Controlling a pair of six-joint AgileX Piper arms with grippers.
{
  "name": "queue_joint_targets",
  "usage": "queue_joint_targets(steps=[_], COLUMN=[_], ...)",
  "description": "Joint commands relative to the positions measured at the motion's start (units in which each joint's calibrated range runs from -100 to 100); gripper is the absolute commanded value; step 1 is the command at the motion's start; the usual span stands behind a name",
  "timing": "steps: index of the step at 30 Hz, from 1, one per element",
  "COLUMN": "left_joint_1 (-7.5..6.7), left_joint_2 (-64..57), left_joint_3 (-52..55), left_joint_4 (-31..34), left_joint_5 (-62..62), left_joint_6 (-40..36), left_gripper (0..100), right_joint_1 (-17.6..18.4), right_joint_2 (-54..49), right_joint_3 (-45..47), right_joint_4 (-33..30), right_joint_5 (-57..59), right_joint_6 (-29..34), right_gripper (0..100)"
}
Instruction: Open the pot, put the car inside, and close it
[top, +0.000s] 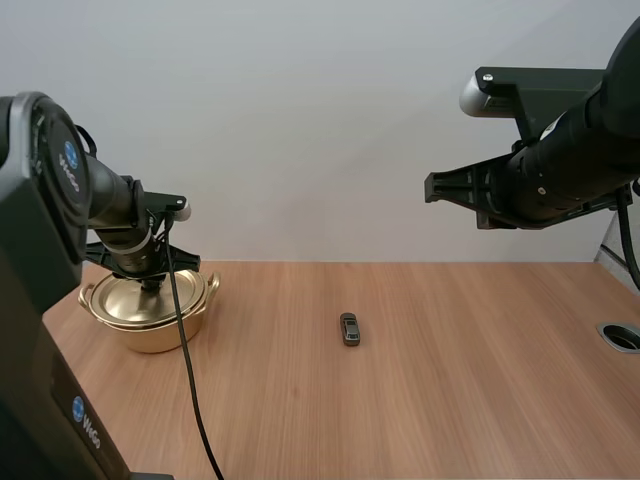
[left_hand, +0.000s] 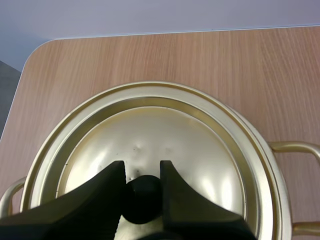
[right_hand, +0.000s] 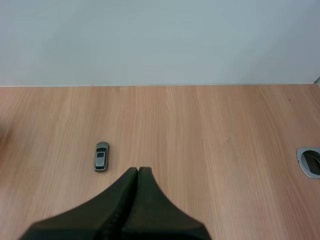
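**A:** ok, where's everything sitting? Biggest stuff first pls.

**B:** The table is light wood. The gold pot sits right under the left gripper, near a rounded table corner, and it has 2 loop handles. The lid is on it, seated flat inside the rim.

**A:** and is the left one grabbing anything?

**B:** Yep. Its 2 fingers come down either side of the black knob in the middle of the lid, and they look pressed against it, so it's clamped on the knob. The lid isn't lifted.

**A:** right side?

**B:** The right gripper hangs high over the table with nothing in it. Its 2 fingers lie flat together as 1 dark wedge. The car is down on the wood, ahead of those tips and a bit to their left. It's small and grey, on its wheels, and not touching anything.

**A:** so the car's nowhere near the pot?

**B:** Nope. From above, the car is well apart from the pot, roughly between the 2 grippers. There's also a metal ring set into the table, off to the right gripper's right, near the edge.
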Motion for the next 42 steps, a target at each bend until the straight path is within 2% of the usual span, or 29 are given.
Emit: queue_joint_targets(steps=[1, 13, 24, 28, 33, 35, 37, 42], left_joint_1=[0.01, 0.01, 0.01, 0.01, 0.01, 0.01, 0.01, 0.01], left_joint_2=[0.1, -2.9, -18.2, -25.9, -37.4, -42.3, -46.4, -52.4], left_joint_3=[0.0, -1.3, -20.1, -24.8, -25.9, -25.9, -25.9, -25.9], left_joint_4=[0.0, -2.1, -5.7, -13.3, -23.1, -23.5, -23.1, -22.4], left_joint_5=[0.1, 1.8, 31.4, 44.9, 57.3, 57.6, 57.5, 57.5], left_joint_6=[0.0, 0.0, 0.8, 4.6, 8.9, 8.9, 9.1, 11.1], left_gripper=[0, 0, 0, 0, 0, 0, 0, 0], right_joint_1=[0.0, 0.0, 0.0, 0.0, 0.0, 0.0, 0.0, 0.0], right_joint_2=[0.0, 0.0, 1.2, 6.3, 16.3, 19.3, 20.8, 21.8], right_joint_3=[0.1, 0.1, 0.1, 3.1, 8.7, 9.1, 9.1, 9.1], right_joint_4=[0.0, 0.0, 0.7, 6.0, 13.0, 13.1, 13.9, 25.6], right_joint_5=[0.0, 0.0, -3.2, -2.0, -2.8, -7.0, -9.7, -7.1], right_joint_6=[-0.1, -0.1, -0.2, -5.5, -8.0, -9.2, -13.8, -20.7], right_gripper=[0, 0, 0, 0, 0, 0, 0, 0])
